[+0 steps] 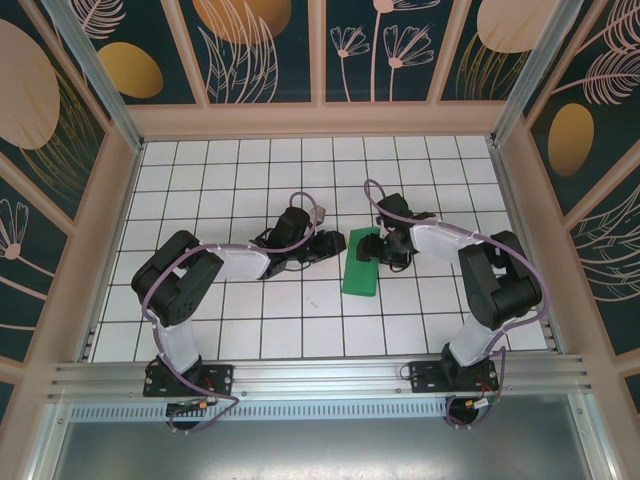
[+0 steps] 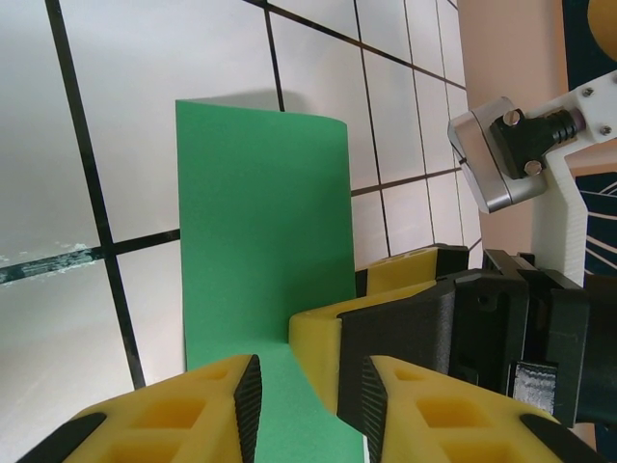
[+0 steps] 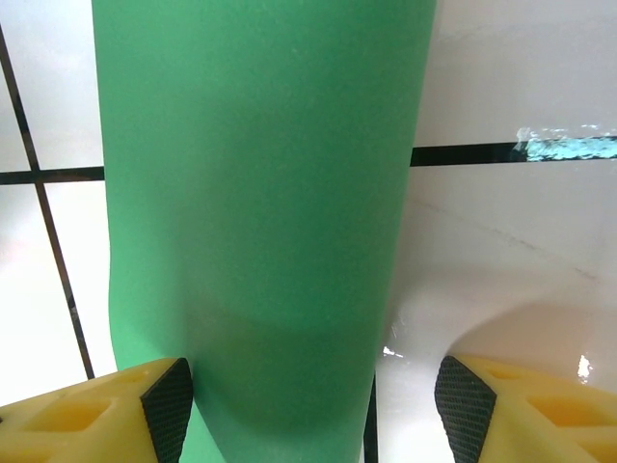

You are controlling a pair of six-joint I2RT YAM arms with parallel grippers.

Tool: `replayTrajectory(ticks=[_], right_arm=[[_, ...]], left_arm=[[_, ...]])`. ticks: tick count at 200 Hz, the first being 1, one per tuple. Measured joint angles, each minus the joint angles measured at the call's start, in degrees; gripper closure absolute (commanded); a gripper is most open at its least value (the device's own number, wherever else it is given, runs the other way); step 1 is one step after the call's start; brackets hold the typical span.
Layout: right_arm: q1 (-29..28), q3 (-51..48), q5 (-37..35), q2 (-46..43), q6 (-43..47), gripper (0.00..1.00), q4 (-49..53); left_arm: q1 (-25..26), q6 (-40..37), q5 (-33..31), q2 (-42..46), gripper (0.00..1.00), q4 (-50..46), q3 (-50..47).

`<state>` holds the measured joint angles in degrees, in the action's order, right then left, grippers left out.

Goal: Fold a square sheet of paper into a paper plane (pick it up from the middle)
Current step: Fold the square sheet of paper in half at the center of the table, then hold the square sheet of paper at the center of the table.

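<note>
Folded green paper [image 1: 360, 264] lies mid-frame on the tiled table [image 1: 250, 330]; left claw [image 2: 308, 400] partly spread over its edge; right claw [image 3: 318, 410], opposite, spread wide astride it.

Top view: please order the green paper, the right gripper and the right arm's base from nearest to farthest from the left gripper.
From the left gripper:
1. green paper, just to its right.
2. right gripper, across the paper.
3. right arm's base, at the near table edge.
</note>
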<state>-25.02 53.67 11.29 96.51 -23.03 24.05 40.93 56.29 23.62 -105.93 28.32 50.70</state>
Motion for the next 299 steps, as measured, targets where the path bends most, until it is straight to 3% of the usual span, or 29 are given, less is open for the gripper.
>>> replayTrajectory(ticks=[84,173,299], right_arm=[[-0.28,0.22,-1.42,0.44,0.0,0.31,0.28],[-0.55,0.55,-2.25,1.03,0.0,0.31,0.52],[-0.44,0.63,-1.27,0.94,3.23,0.31,1.03]], left_arm=[[0.0,0.0,1.03,-1.64,0.66,-0.04,1.42],[0.02,0.44,1.66,-5.2,0.75,-1.99,4.26],[0.13,1.27,-1.07,-5.44,0.76,-3.08,4.94]])
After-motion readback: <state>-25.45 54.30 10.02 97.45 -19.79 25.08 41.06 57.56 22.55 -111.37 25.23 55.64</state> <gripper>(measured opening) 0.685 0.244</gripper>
